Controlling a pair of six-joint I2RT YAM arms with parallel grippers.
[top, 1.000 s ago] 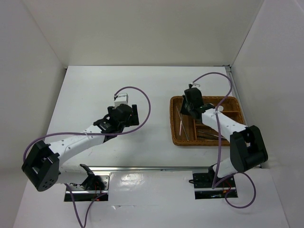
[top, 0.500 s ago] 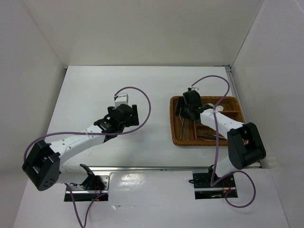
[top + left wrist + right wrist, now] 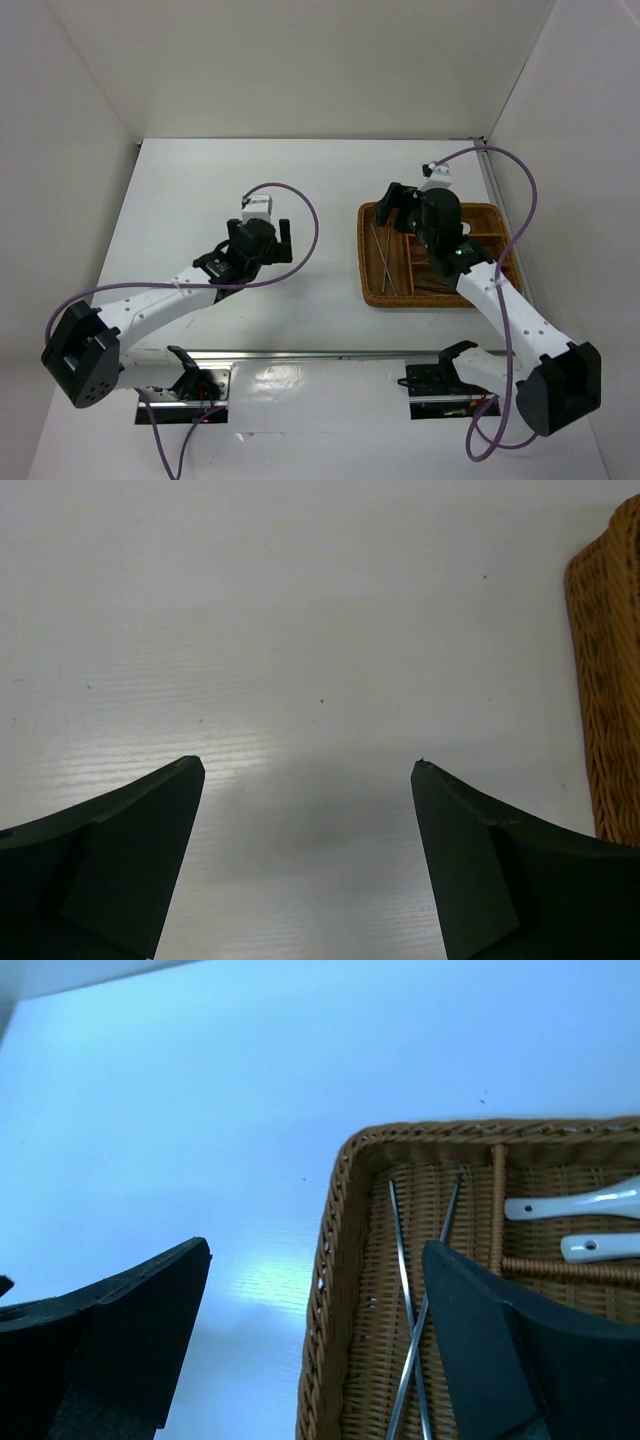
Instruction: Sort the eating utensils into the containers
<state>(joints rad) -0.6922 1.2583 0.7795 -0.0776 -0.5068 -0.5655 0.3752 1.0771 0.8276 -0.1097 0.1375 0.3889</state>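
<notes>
Item: metal chopsticks, lying crossed in the long compartment of the wicker tray. Right gripper spread wide, empty, above the rim. Left gripper likewise, over the table. Risk: a low finger possibly snags the rim and shifts the tray.

1. No text, label, brand, number or sign can be read in any of the three views.
2. The wicker tray shows only its brown weave, with no mark to read on it.
3. The white block on the left arm is too small in the top view to tell if it bears any writing.
</notes>
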